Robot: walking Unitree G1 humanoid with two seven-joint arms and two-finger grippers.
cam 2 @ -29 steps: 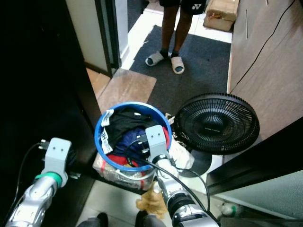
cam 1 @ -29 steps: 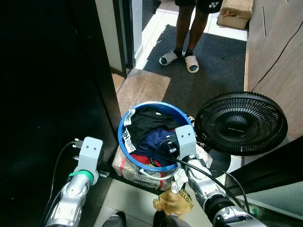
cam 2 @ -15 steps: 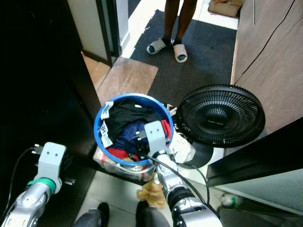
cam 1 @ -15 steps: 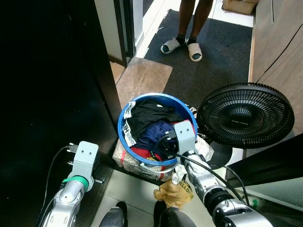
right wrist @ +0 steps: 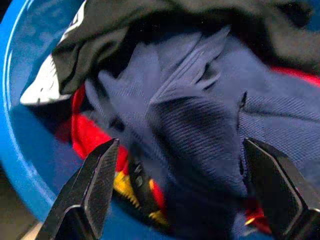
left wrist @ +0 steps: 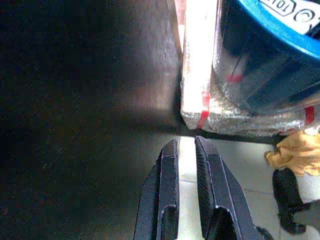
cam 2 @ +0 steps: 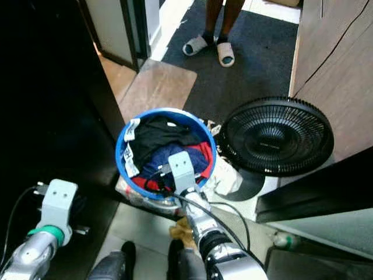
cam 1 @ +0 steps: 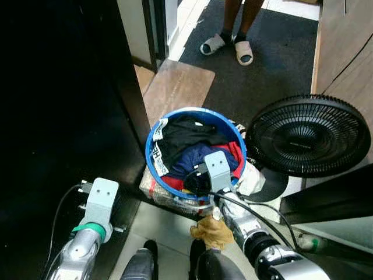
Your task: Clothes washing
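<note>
The right gripper hangs spread wide over the clothes in the blue bucket. The left gripper is slightly open well above the floor.

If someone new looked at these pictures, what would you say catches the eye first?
The blue laundry basket on a wrapped box, heaped with black, navy and red clothes, stands out first, with the right gripper spread open just above the navy garment. To the robot's right of it a black fan faces up, and a person's sandalled feet stand on the dark mat beyond.
</note>
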